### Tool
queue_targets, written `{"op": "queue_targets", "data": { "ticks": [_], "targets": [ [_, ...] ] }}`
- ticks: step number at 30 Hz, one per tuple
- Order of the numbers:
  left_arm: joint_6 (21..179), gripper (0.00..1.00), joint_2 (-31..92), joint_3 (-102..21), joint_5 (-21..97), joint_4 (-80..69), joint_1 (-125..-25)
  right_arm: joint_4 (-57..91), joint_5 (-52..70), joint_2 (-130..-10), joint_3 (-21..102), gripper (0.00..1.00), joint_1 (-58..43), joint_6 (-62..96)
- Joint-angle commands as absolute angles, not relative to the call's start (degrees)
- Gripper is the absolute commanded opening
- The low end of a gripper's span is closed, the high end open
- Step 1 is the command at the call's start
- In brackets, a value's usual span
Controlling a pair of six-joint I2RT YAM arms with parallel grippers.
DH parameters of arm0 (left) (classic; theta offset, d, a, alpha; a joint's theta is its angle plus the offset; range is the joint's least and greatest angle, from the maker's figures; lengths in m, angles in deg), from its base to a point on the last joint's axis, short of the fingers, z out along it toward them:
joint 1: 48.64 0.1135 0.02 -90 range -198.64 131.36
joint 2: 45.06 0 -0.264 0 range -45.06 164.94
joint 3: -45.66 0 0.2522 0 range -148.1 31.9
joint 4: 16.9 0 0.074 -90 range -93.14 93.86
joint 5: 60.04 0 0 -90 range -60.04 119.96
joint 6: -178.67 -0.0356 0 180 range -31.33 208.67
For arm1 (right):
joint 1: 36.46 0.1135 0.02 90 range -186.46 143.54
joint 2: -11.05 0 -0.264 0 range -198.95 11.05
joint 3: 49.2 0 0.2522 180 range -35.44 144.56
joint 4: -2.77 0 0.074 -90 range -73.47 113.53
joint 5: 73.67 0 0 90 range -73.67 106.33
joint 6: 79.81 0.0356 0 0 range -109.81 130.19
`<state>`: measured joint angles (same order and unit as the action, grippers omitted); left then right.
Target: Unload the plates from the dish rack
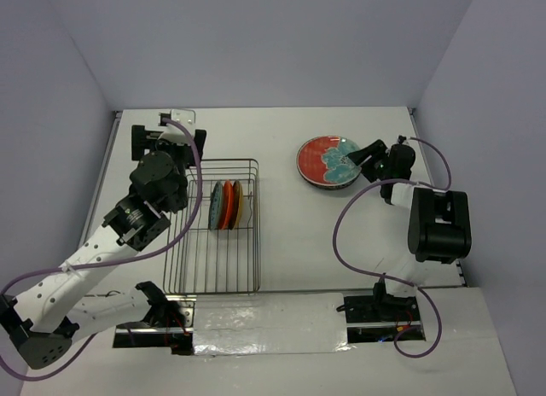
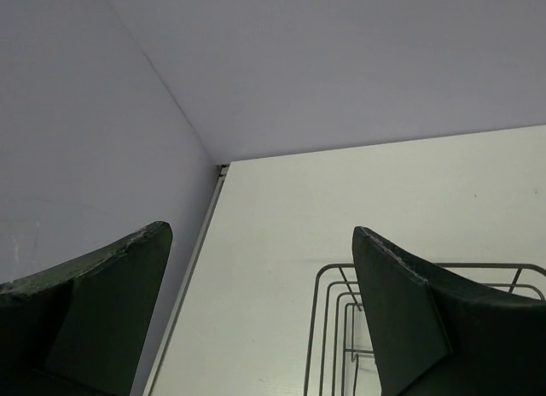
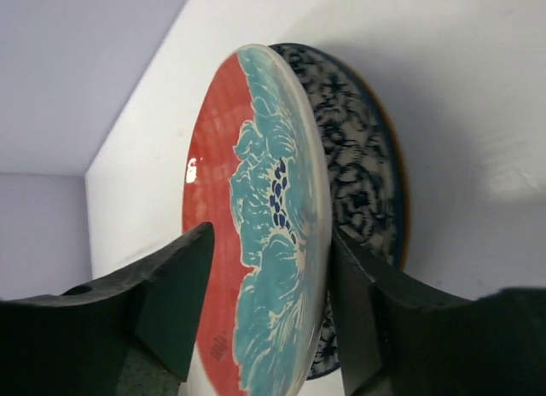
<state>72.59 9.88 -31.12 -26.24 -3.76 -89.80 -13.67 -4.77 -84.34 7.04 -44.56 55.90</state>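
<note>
Over the white table (image 1: pixel 299 242), straddling the red plate (image 3: pixel 209 174) with the right gripper (image 3: pixel 273 234), fingers spread and seemingly not clamping it (lying on a blue-patterned plate (image 3: pixel 367 157)). Hovering the left gripper (image 2: pixel 260 232), jaws wide apart, beyond the dish rack (image 1: pixel 213 268), with several plates (image 1: pixel 226 206) standing on edge inside.

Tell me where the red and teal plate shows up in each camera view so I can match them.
Top external: the red and teal plate lies right of centre, toward the far side, at the right arm's fingers.
Left wrist: not in it.
Right wrist: it fills the centre, between the fingers.
Shared landmark: the blue patterned plate beneath it; its dark rim peeks out in the top view.
</note>
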Motion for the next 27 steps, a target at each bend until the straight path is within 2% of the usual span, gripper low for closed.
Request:
{"op": "queue_targets", "data": {
  "ticks": [1, 5, 8, 17, 22, 27],
  "targets": [
    [74.6, 1.00, 10.5, -33.2, -25.1, -4.0, -89.6, -7.4, 0.9, -82.4, 11.6, 0.65, -43.3, 52.2],
    [75.4, 1.00, 11.1, -33.9, -24.4, -3.3, -89.6, 15.3, 7.2, -85.1, 21.5, 0.70, -40.3, 46.8],
    [75.7, 1.00, 12.2, -34.7, -25.4, -1.1, -89.7, 24.3, 10.8, -88.5, 26.8, 0.70, -37.4, 45.1],
    [81.2, 1.00, 14.4, -35.9, -20.4, 6.3, -89.5, 39.5, 24.9, -93.5, 37.0, 0.72, -30.9, 44.1],
    [89.6, 1.00, 18.6, -40.3, -12.6, 15.9, -89.0, 43.0, 36.2, -88.0, 37.5, 0.79, -29.4, 44.6],
    [106.5, 1.00, 21.1, -41.1, -4.8, 27.5, -88.0, 50.2, 44.6, -82.4, 41.1, 0.86, -26.9, 42.7]
  ]
}}
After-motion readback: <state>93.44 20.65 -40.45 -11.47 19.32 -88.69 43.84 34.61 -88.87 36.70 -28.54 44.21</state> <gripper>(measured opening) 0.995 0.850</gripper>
